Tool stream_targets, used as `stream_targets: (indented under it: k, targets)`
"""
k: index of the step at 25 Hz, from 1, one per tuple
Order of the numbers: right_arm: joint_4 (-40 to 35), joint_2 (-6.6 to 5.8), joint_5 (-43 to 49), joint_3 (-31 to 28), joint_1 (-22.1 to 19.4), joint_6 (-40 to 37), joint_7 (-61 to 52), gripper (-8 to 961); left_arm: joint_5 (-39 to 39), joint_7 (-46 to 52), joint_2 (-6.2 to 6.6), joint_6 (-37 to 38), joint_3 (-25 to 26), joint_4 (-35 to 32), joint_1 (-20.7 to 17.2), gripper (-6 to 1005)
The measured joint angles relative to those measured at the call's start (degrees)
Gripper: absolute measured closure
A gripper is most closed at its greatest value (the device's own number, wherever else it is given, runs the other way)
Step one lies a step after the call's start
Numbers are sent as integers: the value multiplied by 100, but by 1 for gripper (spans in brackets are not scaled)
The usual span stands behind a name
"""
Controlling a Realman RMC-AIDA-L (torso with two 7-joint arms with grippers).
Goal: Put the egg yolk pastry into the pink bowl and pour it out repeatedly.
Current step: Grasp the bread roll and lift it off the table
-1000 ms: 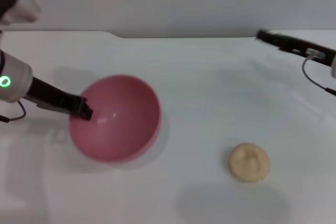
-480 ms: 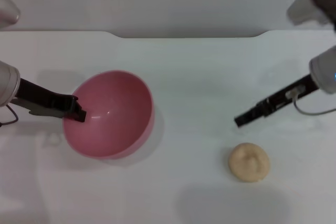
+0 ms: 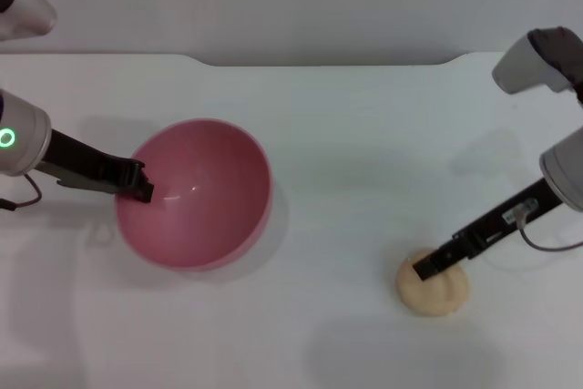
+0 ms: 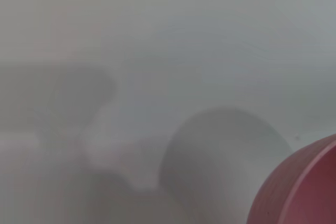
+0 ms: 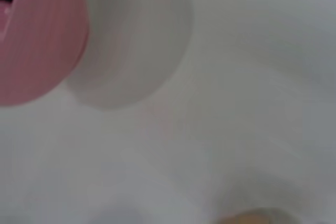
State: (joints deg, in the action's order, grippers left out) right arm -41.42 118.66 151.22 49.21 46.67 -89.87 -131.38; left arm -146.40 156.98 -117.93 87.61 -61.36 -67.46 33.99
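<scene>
right gripper at egg yolk pastry, lower right; opening cannot tell. straddle centrally, squeeze gently. left gripper grips pink bowl rim.

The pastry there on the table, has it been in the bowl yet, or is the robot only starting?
Right now the egg yolk pastry lies on the table, outside the pink bowl, which is empty. In hand: the left gripper is at the bowl's rim, and the right gripper is at the pastry's top. Left: lifting the pastry, dropping it in the bowl, then pouring it out.
</scene>
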Motion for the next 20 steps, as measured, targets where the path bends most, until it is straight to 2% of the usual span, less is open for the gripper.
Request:
stream_targets:
  k: [6, 9, 17, 20]
  targets:
    - [-14, 12, 49, 307, -72, -112, -2, 299, -16, 36, -1, -110, -25, -16, -4, 1000]
    - [13, 16, 52, 517, -56, -101, 78, 333, 21, 44, -4, -300, -38, -222, -122, 1001]
    - [-87, 14, 10, 444, -58, -125, 141, 425, 41, 58, -4, -332, -43, -223, -145, 1001]
    - [-92, 13, 6, 436, -58, -96, 157, 543, 40, 56, -2, -319, -78, -202, -143, 1000]
